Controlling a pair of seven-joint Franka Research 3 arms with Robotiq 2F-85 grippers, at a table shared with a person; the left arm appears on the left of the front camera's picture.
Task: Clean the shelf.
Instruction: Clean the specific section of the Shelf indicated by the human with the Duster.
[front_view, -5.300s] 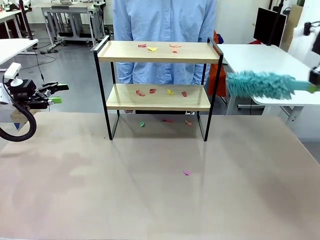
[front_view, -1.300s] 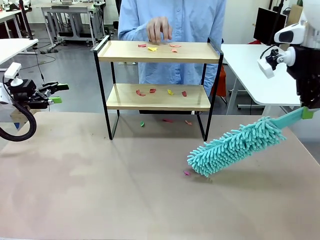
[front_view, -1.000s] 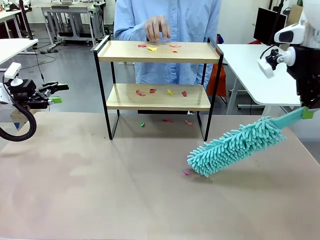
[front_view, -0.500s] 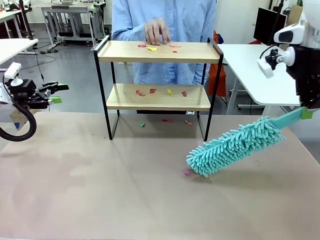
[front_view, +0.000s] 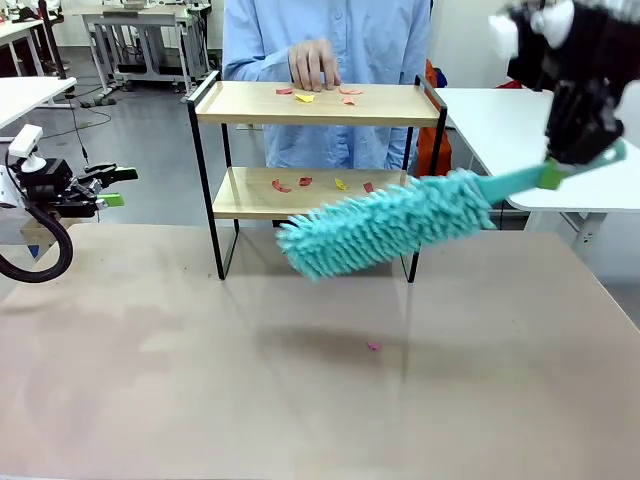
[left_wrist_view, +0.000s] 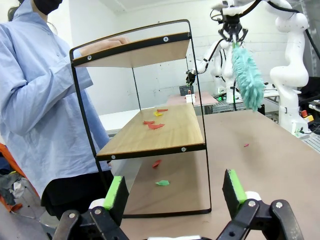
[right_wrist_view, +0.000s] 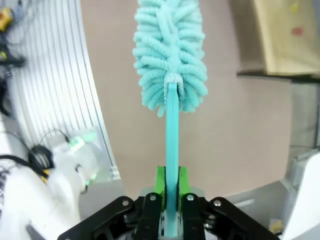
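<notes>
My right tool (front_view: 552, 176) is clamped on the handle of a fluffy turquoise microfibre duster (front_view: 385, 225). The duster head hangs in front of the small two-tier shelf (front_view: 250, 102) of light wood boards in a thin black metal frame, at about the lower board's height. I cannot tell whether it touches. The shelf stands at the far side of the beige worktop (front_view: 200, 380). My left tool (front_view: 108, 186) sits at the left edge, jaws wide and empty. I judge the cleaning hardly begun. Coloured paper scraps (front_view: 304, 97) lie on both boards, a pink scrap (front_view: 373, 346) lies on the worktop, and a person's hand (front_view: 313, 62) rests at the top board.
</notes>
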